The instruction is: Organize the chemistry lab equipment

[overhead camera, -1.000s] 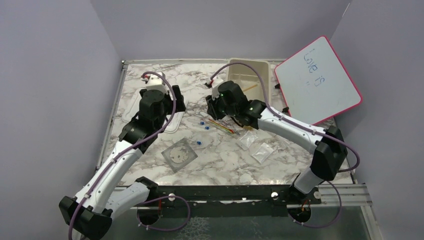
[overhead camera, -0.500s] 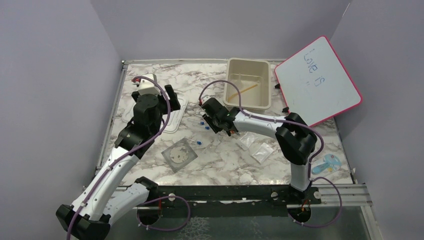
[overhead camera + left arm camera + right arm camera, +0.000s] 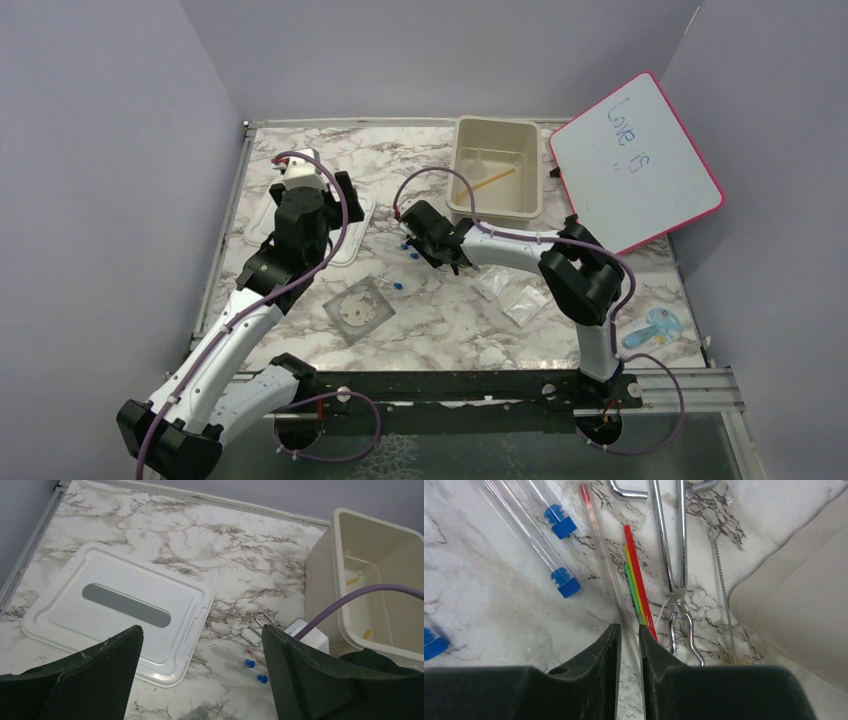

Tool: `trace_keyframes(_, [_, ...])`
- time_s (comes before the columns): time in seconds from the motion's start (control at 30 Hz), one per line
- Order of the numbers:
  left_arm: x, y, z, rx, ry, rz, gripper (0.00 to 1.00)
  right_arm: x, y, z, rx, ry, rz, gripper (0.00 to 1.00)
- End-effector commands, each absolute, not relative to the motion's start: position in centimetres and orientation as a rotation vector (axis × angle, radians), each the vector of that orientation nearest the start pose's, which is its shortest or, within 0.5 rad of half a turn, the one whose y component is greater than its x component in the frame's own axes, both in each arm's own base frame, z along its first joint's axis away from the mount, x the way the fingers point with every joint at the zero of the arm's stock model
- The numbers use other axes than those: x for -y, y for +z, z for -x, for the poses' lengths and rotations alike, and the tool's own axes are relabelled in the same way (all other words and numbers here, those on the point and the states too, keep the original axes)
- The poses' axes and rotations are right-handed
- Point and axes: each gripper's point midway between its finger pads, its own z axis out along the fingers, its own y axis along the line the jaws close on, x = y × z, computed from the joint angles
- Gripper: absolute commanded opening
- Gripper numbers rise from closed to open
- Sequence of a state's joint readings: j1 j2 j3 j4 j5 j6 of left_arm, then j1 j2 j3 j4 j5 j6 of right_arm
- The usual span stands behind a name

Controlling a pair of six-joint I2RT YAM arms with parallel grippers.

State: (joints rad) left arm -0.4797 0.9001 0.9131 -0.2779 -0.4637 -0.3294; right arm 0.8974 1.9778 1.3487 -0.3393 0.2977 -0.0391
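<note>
Three thin sticks (image 3: 637, 575) — red, yellow, green, bunched together

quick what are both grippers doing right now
left gripper: open, holding nothing.
right gripper: nearly closed over the thin clear stick; cannot tell whether it grips it.

You see the coloured thin sticks (image 3: 636, 587) lying flat, side by side, near two blue-capped clear tubes (image 3: 566, 583); the clear plastic packets (image 3: 525, 305) lie apart.

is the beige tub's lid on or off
Off: the white rectangular lid lies flat on the table, apart from the open beige plastic tub.
</note>
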Motion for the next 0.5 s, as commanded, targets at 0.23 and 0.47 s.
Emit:
trace_keyframes(0.23, [9.2, 28.3, -31.7, -1.796, -0.161, 0.165, 0.91, -32.6, 1.2, -31.9, -2.300, 0.028, 1.093, 0.23])
trace_keyframes(0.47, [9.5, 28.2, -31.7, -1.803, -0.171, 0.156, 0.91, -33.1, 1.0, -28.6, -2.399, 0.203, 1.160, 0.14])
